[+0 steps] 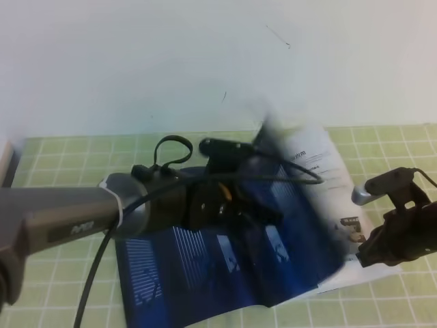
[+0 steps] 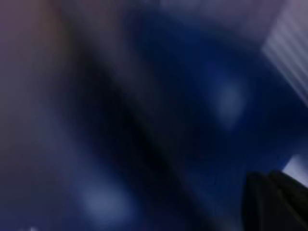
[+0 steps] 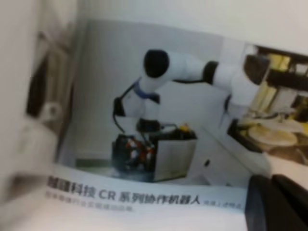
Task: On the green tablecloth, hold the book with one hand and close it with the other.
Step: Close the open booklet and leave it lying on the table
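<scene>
Green tablecloth [image 1: 61,154] holds the half-open book [image 1: 205,266]; left tool [image 1: 235,205] and right tool [image 1: 382,246] touch it, grip unclear.

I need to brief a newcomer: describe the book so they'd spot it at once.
Start at the green tablecloth, checked with white lines. In its middle, under the left gripper, lies the book, thin and glossy. It is the only flat printed thing there: dark blue cover on the left, a dark blue page lifting off a white one at right.

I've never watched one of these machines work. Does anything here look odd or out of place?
Only the book: it lies askew on the green tablecloth, and one page is lifted off the rest and blurred, apparently mid-turn. Nothing looks spilled or torn.
</scene>
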You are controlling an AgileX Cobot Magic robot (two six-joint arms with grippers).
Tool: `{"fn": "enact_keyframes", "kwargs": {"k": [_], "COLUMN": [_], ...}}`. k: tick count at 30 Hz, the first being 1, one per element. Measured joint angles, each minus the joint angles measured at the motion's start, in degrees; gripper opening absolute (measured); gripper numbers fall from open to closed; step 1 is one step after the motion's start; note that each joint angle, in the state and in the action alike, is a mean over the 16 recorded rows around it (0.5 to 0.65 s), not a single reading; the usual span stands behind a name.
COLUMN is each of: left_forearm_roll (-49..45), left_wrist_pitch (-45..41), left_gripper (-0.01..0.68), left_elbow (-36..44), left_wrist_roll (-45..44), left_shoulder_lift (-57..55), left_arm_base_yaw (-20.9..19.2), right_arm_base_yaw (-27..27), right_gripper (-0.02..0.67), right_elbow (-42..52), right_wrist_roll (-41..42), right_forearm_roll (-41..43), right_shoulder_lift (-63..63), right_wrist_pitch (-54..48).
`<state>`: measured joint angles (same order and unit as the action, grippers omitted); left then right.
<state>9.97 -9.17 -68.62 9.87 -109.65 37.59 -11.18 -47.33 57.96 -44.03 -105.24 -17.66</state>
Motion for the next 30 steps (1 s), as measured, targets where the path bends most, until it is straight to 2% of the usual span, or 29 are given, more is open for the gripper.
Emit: {"fn": "enact_keyframes", "kwargs": {"k": [5,11,19,24,30], "left_forearm_roll": [-1.1,-4.6,-10.8,-14.3,-18.5], "left_wrist_pitch": [0.9,-6.1,-22.7,-30.4,-35.9], "left_gripper": [-0.003,-0.003,-0.003,-0.003,-0.003], "left_elbow": [0.1,0.1,0.1,0.2,0.5], "left_wrist_roll": [-3.1,-4.7,-1.7,1.5,4.7], "left_shoulder_lift": [3.5,7.8,10.7,11.0,10.8], "left_arm_base_yaw": [1.1,-0.6,-7.8,-13.2,-18.1], "right_arm_base_yaw": [0.0,0.0,0.0,0.0,0.0], "right_gripper": [-0.003,-0.003,-0.003,-0.003,-0.003], "right_elbow": [0.4,0.9,1.1,1.1,1.0], "right_wrist_roll": [0.0,0.0,0.1,0.4,0.8], "right_forearm_roll": [0.7,1.6,1.8,1.7,1.6], "right_shoulder_lift": [4.0,11.9,17.9,14.4,7.0], "right_wrist_pitch": [0.7,2.5,2.9,1.7,0.3]}}
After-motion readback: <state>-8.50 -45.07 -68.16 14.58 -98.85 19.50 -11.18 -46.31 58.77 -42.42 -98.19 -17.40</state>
